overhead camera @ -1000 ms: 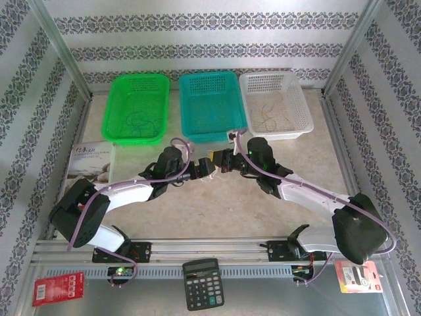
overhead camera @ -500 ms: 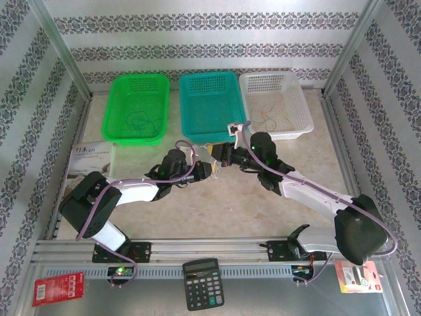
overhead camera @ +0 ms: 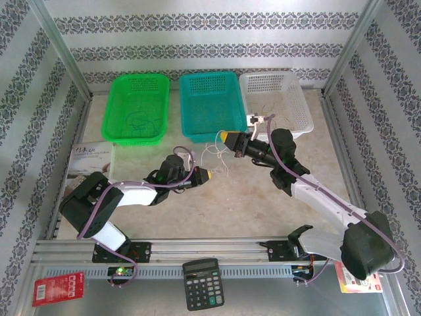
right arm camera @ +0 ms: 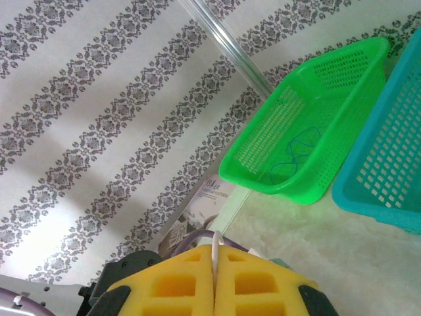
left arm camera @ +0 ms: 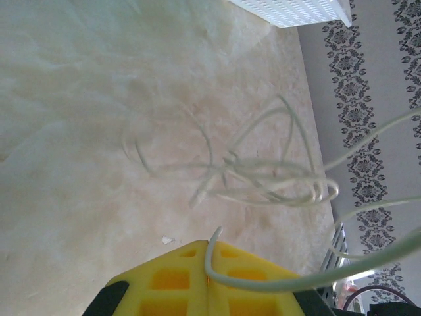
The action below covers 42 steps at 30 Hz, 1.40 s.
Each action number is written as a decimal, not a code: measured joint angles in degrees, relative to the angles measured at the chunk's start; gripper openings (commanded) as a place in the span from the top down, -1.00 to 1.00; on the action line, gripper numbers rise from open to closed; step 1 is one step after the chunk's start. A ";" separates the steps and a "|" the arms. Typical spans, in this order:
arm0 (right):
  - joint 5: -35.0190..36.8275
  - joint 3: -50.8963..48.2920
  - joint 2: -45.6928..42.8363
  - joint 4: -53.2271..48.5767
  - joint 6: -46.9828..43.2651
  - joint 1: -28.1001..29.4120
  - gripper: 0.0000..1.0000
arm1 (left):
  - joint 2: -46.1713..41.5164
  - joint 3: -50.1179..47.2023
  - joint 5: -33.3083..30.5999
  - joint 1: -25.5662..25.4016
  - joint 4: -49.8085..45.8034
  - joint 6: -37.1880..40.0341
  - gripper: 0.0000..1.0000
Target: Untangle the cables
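My left gripper (left arm camera: 208, 246) is shut and empty, and my right gripper (right arm camera: 215, 249), clamped on a pale strand of the cables (left arm camera: 263, 178), holds them up near the teal basket (overhead camera: 208, 74), apparently to open the tangle.

We count three baskets: one green basket (overhead camera: 135, 89), one teal basket (overhead camera: 208, 85) and one white basket (overhead camera: 273, 84). There are two pincers, the left pincer (overhead camera: 205, 175) and the right pincer (overhead camera: 225, 138). We see one tangle of pale cables (left arm camera: 230, 168), its strands too knotted to count. There is also one calculator (overhead camera: 201, 283), one booklet (overhead camera: 91, 161) and two packets: a red packet (overhead camera: 58, 288) and a second packet (overhead camera: 358, 276).
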 measured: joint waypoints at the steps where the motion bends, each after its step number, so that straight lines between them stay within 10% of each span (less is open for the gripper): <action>1: -0.04 -0.26 -0.07 0.00 0.00 -0.17 1.00 | -0.28 -0.04 -0.09 0.00 -0.02 0.04 0.70; 13: -1.16 -3.78 -0.42 -0.04 0.02 -2.23 1.00 | -12.17 -0.15 -3.74 -0.31 -3.45 1.01 -0.30; 42: -9.03 -3.43 -1.75 -0.04 1.29 -2.14 1.00 | -14.51 0.94 -9.46 -0.20 -10.23 6.60 -0.27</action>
